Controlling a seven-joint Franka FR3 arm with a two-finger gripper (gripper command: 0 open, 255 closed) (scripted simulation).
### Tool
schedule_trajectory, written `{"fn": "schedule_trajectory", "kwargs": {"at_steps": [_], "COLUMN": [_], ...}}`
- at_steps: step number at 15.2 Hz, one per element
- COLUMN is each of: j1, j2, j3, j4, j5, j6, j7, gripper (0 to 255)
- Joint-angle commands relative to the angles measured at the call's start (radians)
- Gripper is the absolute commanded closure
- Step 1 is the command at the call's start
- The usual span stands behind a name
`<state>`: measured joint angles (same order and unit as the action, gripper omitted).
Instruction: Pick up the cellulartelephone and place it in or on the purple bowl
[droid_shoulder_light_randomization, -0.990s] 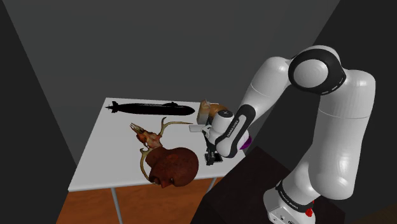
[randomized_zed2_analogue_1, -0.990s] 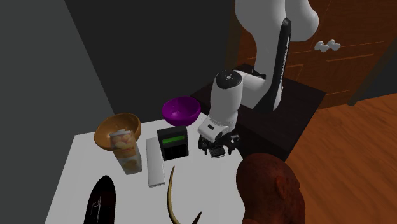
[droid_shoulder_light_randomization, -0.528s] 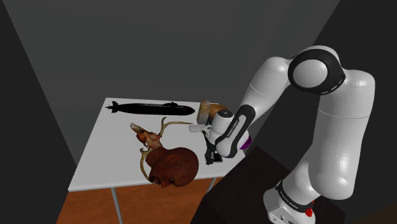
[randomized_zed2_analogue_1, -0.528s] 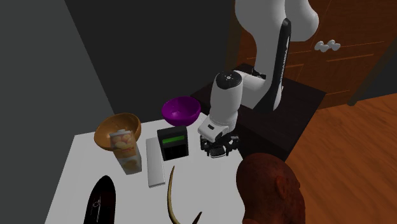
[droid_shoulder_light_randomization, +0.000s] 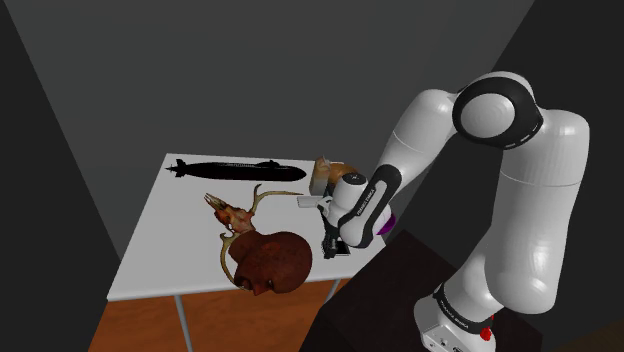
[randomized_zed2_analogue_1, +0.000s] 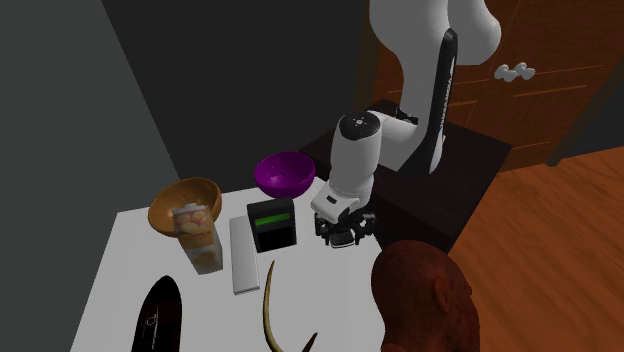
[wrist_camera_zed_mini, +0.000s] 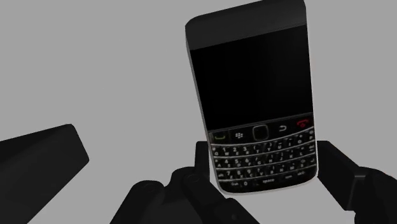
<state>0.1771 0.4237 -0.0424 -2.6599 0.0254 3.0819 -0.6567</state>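
The white arm (droid_shoulder_light_randomization: 500, 180) is bent low over the table (droid_shoulder_light_randomization: 170, 240) at the edge nearest its stand. The purple bowl (randomized_zed2_analogue_1: 285, 173) sits close by. The phone (wrist_camera_zed_mini: 254, 95) lies flat and face up on the table. The gripper (wrist_camera_zed_mini: 267, 165) looks clamped on its keypad end, one finger against each long side. That hold is off-centre, so I'd lift slowly and straight up in case the screen end sags. Then carry it above the bowl's rim and lower it in before letting go.
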Motion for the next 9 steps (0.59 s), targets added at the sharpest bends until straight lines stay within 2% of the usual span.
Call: {"fn": "schedule_trajectory", "kwargs": {"at_steps": [1,9], "j1": [0.002,0.025], "j2": [-0.019,-0.172], "j3": [-0.002,-0.029], "j4": [-0.006,-0.047], "j5": [-0.001,-0.016], "j6": [-0.013,-0.126], "j7": [0.0,0.01], "gripper": [255,255]}}
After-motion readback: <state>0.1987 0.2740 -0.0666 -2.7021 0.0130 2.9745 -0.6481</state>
